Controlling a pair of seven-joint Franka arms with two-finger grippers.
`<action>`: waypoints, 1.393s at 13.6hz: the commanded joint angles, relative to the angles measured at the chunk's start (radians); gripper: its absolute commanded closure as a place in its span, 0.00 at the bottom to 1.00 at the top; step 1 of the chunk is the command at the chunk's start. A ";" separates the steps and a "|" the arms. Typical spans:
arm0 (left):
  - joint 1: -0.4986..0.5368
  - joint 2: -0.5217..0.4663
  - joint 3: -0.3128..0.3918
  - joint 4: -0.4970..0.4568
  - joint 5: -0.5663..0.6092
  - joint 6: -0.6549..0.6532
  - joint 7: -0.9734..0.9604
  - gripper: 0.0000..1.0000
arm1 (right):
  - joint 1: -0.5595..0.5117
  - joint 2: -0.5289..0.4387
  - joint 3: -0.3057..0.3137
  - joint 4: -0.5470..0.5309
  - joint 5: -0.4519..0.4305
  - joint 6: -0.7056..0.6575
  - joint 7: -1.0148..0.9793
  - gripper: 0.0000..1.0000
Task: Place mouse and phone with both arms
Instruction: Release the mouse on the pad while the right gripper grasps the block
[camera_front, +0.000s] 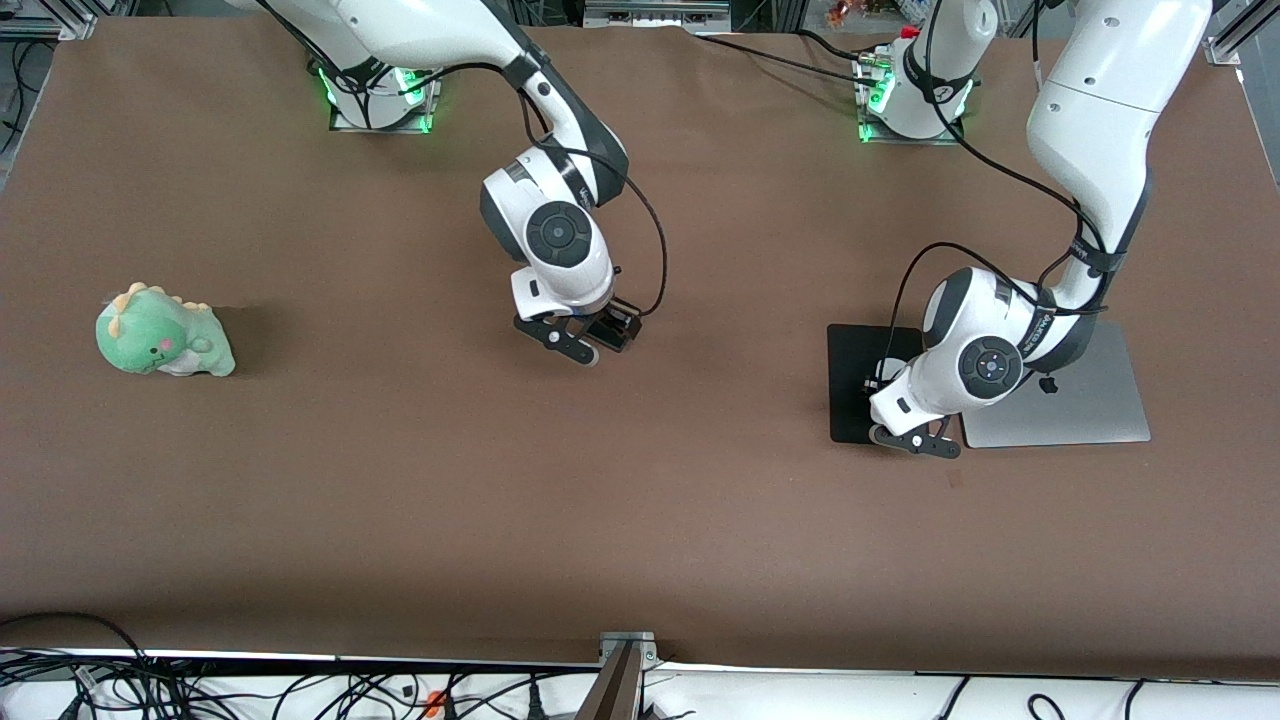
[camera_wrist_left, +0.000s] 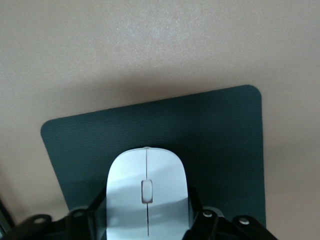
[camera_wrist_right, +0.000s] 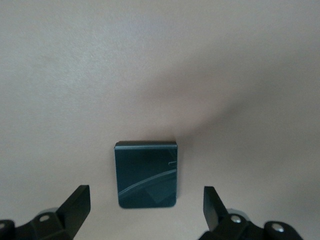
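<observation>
The white mouse (camera_wrist_left: 146, 180) sits between the fingers of my left gripper (camera_wrist_left: 147, 212), which is opening to let it go. It is over the black pad (camera_wrist_left: 220, 140); I cannot tell whether it rests on it. In the front view my left gripper (camera_front: 915, 440) is low over the pad (camera_front: 850, 370) and hides the mouse. The black phone (camera_wrist_right: 146, 174) lies flat on the brown table. My right gripper (camera_wrist_right: 145, 197) is open above it, one finger on each side and apart from it. In the front view my right gripper (camera_front: 572, 345) is over the middle of the table and the phone is hidden.
A closed silver laptop (camera_front: 1090, 400) lies beside the black pad, toward the left arm's end of the table. A green dinosaur plush (camera_front: 165, 335) sits toward the right arm's end. Cables run along the table's edge nearest the front camera.
</observation>
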 joint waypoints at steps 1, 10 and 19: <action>0.015 -0.037 -0.013 -0.011 -0.022 -0.013 0.021 0.00 | 0.068 0.024 -0.046 -0.046 -0.017 0.099 0.015 0.00; 0.006 -0.192 -0.014 0.379 -0.049 -0.640 0.030 0.00 | 0.119 0.086 -0.065 -0.081 -0.019 0.227 0.011 0.00; 0.026 -0.382 -0.002 0.591 -0.048 -0.959 0.031 0.00 | 0.123 0.100 -0.071 -0.085 -0.020 0.262 -0.014 0.67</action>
